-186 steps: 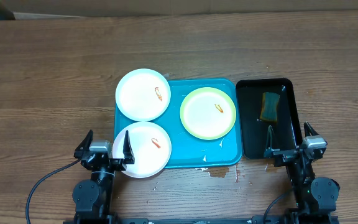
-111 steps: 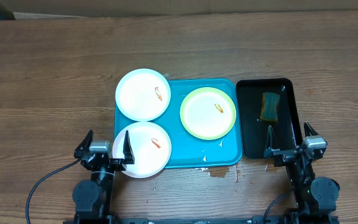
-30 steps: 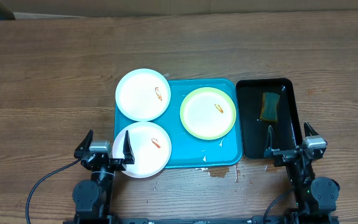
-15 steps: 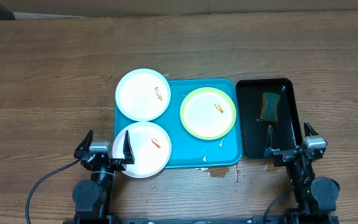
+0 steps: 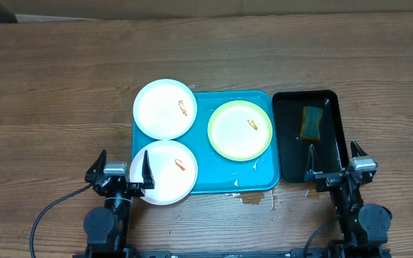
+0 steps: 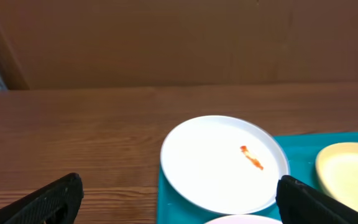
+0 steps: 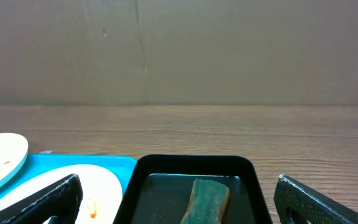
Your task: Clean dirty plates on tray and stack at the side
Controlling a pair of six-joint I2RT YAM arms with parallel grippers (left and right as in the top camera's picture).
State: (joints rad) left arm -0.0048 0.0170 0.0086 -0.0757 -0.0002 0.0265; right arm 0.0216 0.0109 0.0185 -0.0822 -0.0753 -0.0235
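One blue tray (image 5: 228,179) carries three dishes, each with one orange smear: a far white plate (image 5: 165,109) over its far left corner, a near white plate (image 5: 163,172) over its near left corner, and a green-rimmed plate (image 5: 240,130) on its right half. Just right of the tray, one black tray (image 5: 292,154) holds one sponge (image 5: 311,122). By the tray's near edge, the left gripper (image 5: 125,161) and right gripper (image 5: 332,148) both gape wide, holding nothing.

Nothing to report really, from the first shot to this one I can't spot a single change: the plates (image 5: 165,109), the tray (image 5: 260,180), the left pincer (image 5: 124,166) and the right pincer (image 5: 333,161) all match, same spots, same wide-open jaws.
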